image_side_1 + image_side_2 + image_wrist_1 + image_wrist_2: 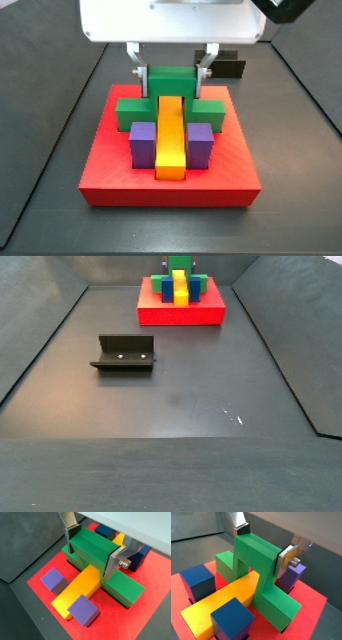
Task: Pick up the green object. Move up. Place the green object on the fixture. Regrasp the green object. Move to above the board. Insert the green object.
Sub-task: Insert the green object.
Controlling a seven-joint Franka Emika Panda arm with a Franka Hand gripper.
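The green object (100, 552) is held over the red board (167, 182), its notch straddling the long yellow bar (171, 135). Its wide lower steps are still above the board's recess (271, 609). My gripper (89, 559) is directly above the board, with one finger on each side of the block's raised top. In both wrist views the silver fingers (283, 561) press flat against the green sides, so the gripper (173, 72) is shut on the block. The fixture (124, 353) stands bare on the dark floor, well away from the board (181, 314).
Two purple blocks (142, 146) flank the yellow bar on the board (148, 612). Two blue blocks (198, 582) stand on the other side of the green object. Dark walls enclose the floor (174, 406).
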